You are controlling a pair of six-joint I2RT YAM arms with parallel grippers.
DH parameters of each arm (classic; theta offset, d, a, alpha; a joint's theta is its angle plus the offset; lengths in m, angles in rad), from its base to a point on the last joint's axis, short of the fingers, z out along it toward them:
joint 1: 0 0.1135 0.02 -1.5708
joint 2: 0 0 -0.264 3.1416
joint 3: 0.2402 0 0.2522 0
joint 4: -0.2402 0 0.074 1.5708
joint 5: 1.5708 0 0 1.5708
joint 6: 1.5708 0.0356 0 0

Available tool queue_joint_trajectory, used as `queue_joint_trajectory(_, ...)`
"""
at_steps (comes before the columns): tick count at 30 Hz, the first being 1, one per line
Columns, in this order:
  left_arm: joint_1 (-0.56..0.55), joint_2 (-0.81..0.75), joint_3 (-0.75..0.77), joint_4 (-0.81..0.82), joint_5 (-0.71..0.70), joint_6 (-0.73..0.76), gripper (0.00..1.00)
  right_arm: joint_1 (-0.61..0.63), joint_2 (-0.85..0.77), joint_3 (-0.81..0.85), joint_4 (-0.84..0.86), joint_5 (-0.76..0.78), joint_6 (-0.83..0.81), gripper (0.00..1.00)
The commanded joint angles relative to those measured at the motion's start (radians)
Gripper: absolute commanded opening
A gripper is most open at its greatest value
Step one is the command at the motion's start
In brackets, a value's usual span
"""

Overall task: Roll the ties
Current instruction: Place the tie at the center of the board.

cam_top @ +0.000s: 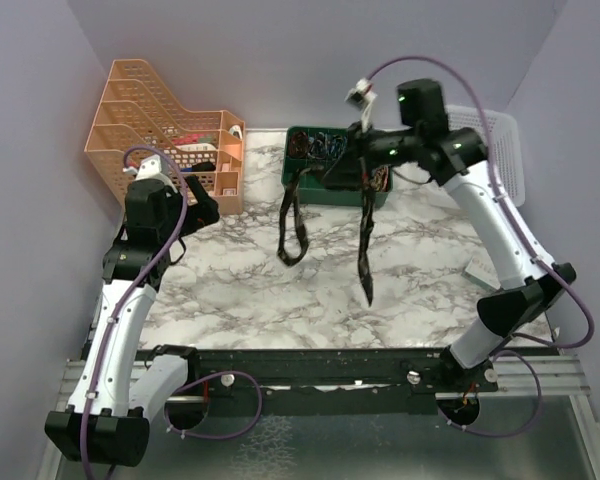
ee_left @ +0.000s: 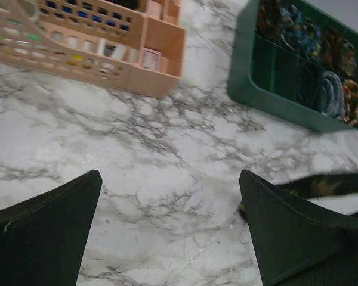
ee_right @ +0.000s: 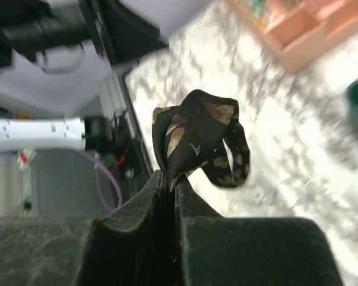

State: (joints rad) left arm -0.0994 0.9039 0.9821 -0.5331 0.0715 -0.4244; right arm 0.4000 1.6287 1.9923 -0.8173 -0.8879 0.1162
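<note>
The big marble table (cam_top: 240, 290) has an orange rack (cam_top: 140, 110) at the back left and a green tray (ee_left: 241, 65) in the middle. The tie (cam_top: 365, 238) is up in the air, just in front of the tray. It is long, thin and black with little gold leaf spots. One part droops in a loop and the other part hangs down to a pointy tip. The right gripper (ee_right: 172, 179) pinches it tight. The left gripper (ee_left: 170, 174) moves in the air by the rack, fingers wide apart, holding nothing.
</note>
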Motion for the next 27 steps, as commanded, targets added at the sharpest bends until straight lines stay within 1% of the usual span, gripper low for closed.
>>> queue_joint_trajectory(1,0.004,0.028,0.113,-0.154,-0.330,-0.062,0.99,0.179,0.033,-0.092,-0.153,0.188,-0.098,0.08)
queue_joint_trajectory(4,0.007,0.016,0.120,-0.169,-0.371,-0.084,0.99,0.328,0.093,-0.075,-0.162,0.234,-0.101,0.08)
queue_joint_trajectory(6,0.007,-0.004,0.111,-0.169,-0.414,-0.097,0.99,0.397,0.133,-0.072,-0.143,0.257,-0.085,0.08)
queue_joint_trajectory(9,0.007,-0.026,0.107,-0.180,-0.464,-0.092,0.99,0.439,0.170,-0.190,-0.014,0.264,-0.029,0.10)
queue_joint_trajectory(11,0.007,-0.033,0.108,-0.188,-0.482,-0.083,0.99,0.448,0.192,-0.261,0.085,0.261,0.044,0.11)
queue_joint_trajectory(12,0.007,-0.036,0.110,-0.192,-0.487,-0.081,0.99,0.454,0.202,-0.288,0.133,0.273,0.079,0.14)
queue_joint_trajectory(13,0.007,-0.042,0.109,-0.192,-0.490,-0.080,0.99,0.458,0.213,-0.298,0.179,0.294,0.105,0.21)
queue_joint_trajectory(15,0.007,-0.045,0.106,-0.192,-0.486,-0.080,0.99,0.463,0.244,-0.313,0.228,0.339,0.162,0.40)
queue_joint_trajectory(17,0.007,-0.044,0.104,-0.189,-0.471,-0.080,0.99,0.462,0.287,-0.297,0.206,0.344,0.164,0.41)
queue_joint_trajectory(18,0.007,-0.042,0.103,-0.187,-0.462,-0.077,0.99,0.463,0.304,-0.293,0.194,0.342,0.162,0.53)
queue_joint_trajectory(19,0.007,-0.042,0.101,-0.184,-0.455,-0.074,0.99,0.463,0.311,-0.285,0.169,0.363,0.162,0.74)
queue_joint_trajectory(20,0.007,-0.042,0.096,-0.181,-0.441,-0.070,0.99,0.464,0.302,-0.295,0.163,0.395,0.163,0.85)
queue_joint_trajectory(21,0.007,-0.043,0.090,-0.175,-0.427,-0.066,0.99,0.463,0.279,-0.312,0.169,0.445,0.164,0.90)
queue_joint_trajectory(22,0.007,-0.043,0.084,-0.170,-0.414,-0.065,0.99,0.463,0.251,-0.331,0.170,0.475,0.166,0.91)
queue_joint_trajectory(24,0.007,-0.043,0.073,-0.163,-0.392,-0.063,0.99,0.463,0.168,-0.398,0.179,0.585,0.193,0.93)
queue_joint_trajectory(27,0.007,-0.042,0.053,-0.143,-0.356,-0.057,0.99,0.454,0.011,-0.541,0.170,0.821,0.261,0.94)
